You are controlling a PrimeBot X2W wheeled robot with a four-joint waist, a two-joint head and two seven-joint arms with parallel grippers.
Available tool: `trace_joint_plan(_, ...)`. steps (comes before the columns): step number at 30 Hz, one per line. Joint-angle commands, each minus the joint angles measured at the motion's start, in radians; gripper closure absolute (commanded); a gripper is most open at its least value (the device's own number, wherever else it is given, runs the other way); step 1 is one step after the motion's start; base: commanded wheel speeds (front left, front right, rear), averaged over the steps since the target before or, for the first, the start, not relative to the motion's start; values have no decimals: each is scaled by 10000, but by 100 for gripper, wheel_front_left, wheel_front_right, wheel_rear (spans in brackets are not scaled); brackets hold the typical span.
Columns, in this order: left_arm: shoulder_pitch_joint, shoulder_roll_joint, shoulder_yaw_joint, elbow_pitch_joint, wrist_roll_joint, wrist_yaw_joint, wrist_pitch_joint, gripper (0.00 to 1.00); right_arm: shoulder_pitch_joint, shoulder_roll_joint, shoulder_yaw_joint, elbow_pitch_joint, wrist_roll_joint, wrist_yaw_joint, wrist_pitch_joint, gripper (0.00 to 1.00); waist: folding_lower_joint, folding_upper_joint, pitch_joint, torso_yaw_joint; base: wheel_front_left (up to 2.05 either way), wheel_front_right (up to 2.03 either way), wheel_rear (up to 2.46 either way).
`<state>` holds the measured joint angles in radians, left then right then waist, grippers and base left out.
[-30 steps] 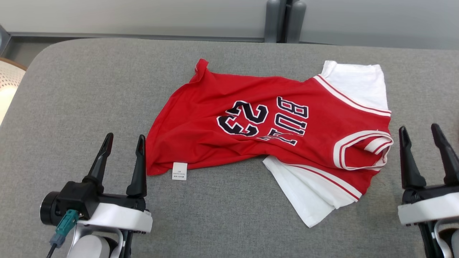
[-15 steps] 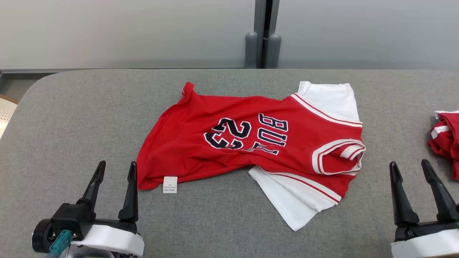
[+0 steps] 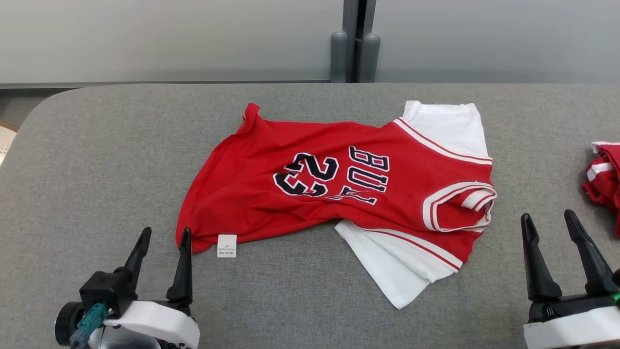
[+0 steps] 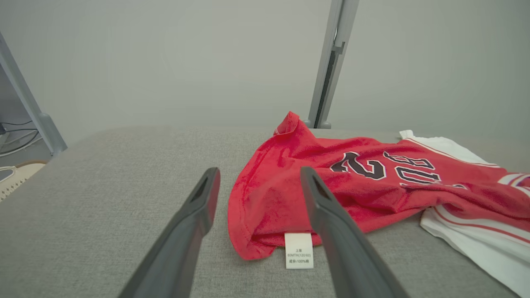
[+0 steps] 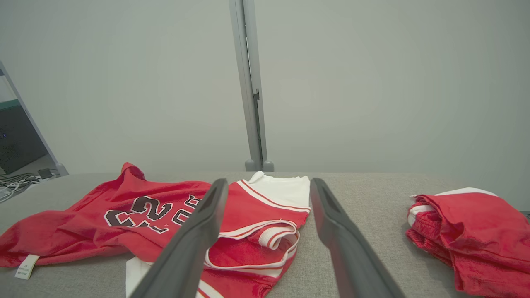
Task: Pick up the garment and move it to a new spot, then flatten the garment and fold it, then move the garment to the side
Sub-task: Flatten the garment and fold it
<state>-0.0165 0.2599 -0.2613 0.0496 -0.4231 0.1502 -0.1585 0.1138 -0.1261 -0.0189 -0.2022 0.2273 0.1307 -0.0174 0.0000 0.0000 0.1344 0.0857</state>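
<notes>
The garment (image 3: 339, 189) is a red jersey with white sleeves and dark "23" lettering, spread crookedly across the middle of the grey table (image 3: 97, 160). Its hem corner with a white label (image 3: 227, 245) lies nearest my left gripper (image 3: 164, 235), which stands open, its right fingertip at the hem edge. In the left wrist view that left gripper (image 4: 257, 179) frames the garment (image 4: 352, 178) hem and label (image 4: 299, 250), empty. My right gripper (image 3: 548, 219) stands open right of the collar. In the right wrist view the right gripper (image 5: 269, 185) points at the garment (image 5: 165, 219).
Another red and white garment (image 3: 605, 182) lies bunched at the table's right edge, seen also as a heap (image 5: 468, 231) in the right wrist view. A grey post (image 3: 356, 41) stands against the wall behind the table.
The head camera has tilted up and shifted, bringing the right-hand red heap into view. My left gripper has edged toward the hem corner. Both grippers stay open.
</notes>
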Motion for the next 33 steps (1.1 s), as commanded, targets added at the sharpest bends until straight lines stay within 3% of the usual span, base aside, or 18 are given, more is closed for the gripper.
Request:
trace_joint_plan(1, -212, -66, -31, 270, -123, -100, 43, 0, -147, -52, 14, -20, -5, -1, 15, 0, 0, 0, 169, -76, 0, 0, 0)
trace_joint_plan(14, -2052, -698, 141, 5071, -1143, -1245, -522, 0, -671, -181, 348, 241, 204, -1, -184, 0, 0, 0, 1167, -553, 0, 0, 0)
trace_joint_plan(15, -2159, -701, 150, 5286, -1148, -1333, -579, 51, -691, -168, 367, 248, 254, -1, -194, 0, 0, 0, 1217, -565, 0, 0, 0)
trace_joint_plan(17, -2321, -730, 143, 5669, -1157, -1491, -685, 100, -716, -144, 403, 288, 269, -1, -206, 0, 0, 0, 1263, -560, 0, 0, 0)
trace_joint_plan(24, -2712, -787, 161, 6408, -1088, -1828, -911, 100, -769, -406, 1082, 474, 303, -1, -29, 0, 0, 0, 1272, -467, 0, 0, 0)
trace_joint_plan(33, -3196, -986, 126, 6827, -849, -2080, -1026, 100, -1056, -1218, 4421, 2158, 758, -5, 577, 0, 0, 0, 1398, -129, 0, 0, 0)
